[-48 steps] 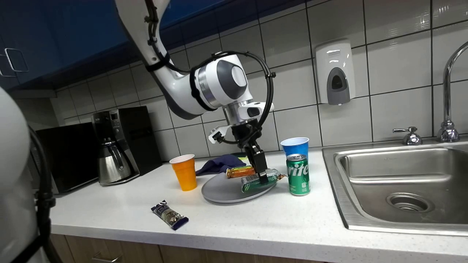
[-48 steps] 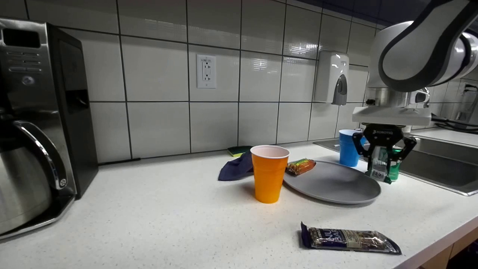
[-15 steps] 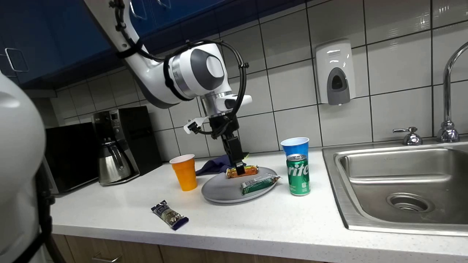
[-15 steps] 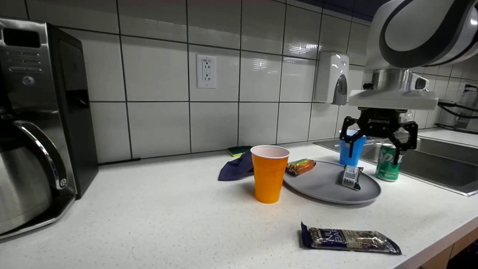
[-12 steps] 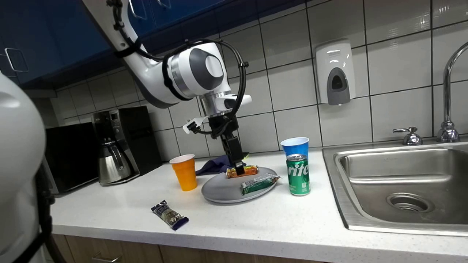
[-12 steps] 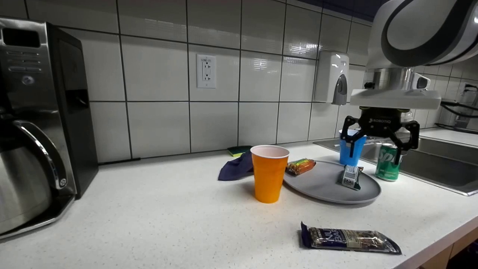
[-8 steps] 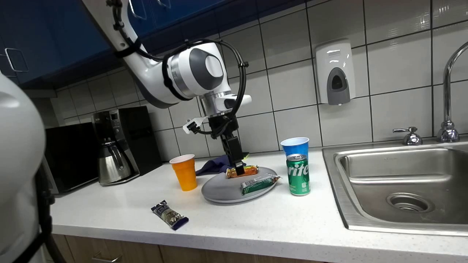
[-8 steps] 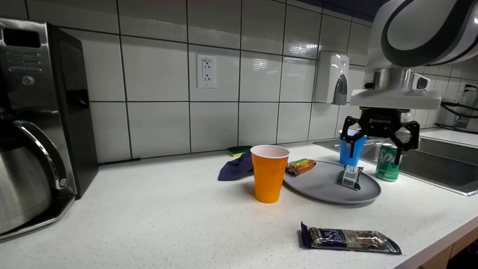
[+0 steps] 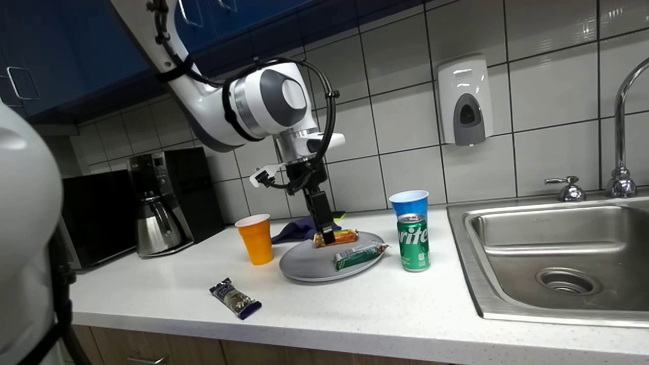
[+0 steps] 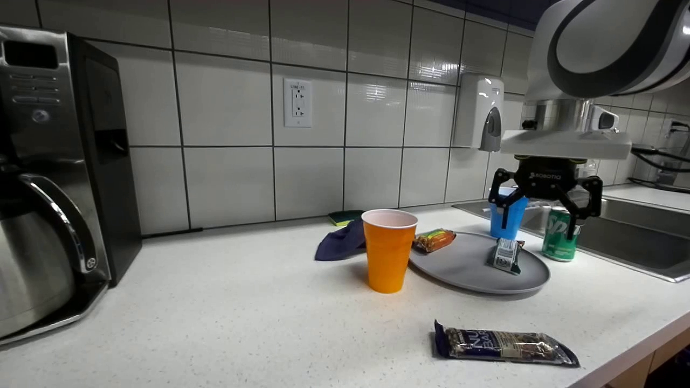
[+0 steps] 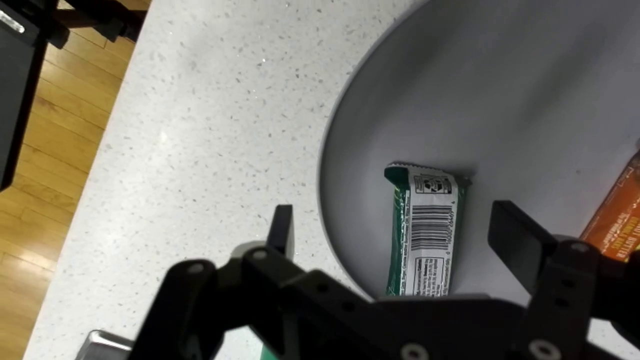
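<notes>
In the wrist view, a grey plate (image 11: 500,75) sits toward 2 o'clock. Over its rim hangs the claw (image 11: 400,237), spread from 9 to 3 o'clock, empty. Beneath its gap, on the plate, a green-wrapped bar (image 11: 431,230) lies lengthwise, 12 to 6 o'clock.

Green-and-white wrapped snack bar (image 11: 431,232), barcode showing, lying on a gray plate (image 11: 520,110), near its rim
</notes>
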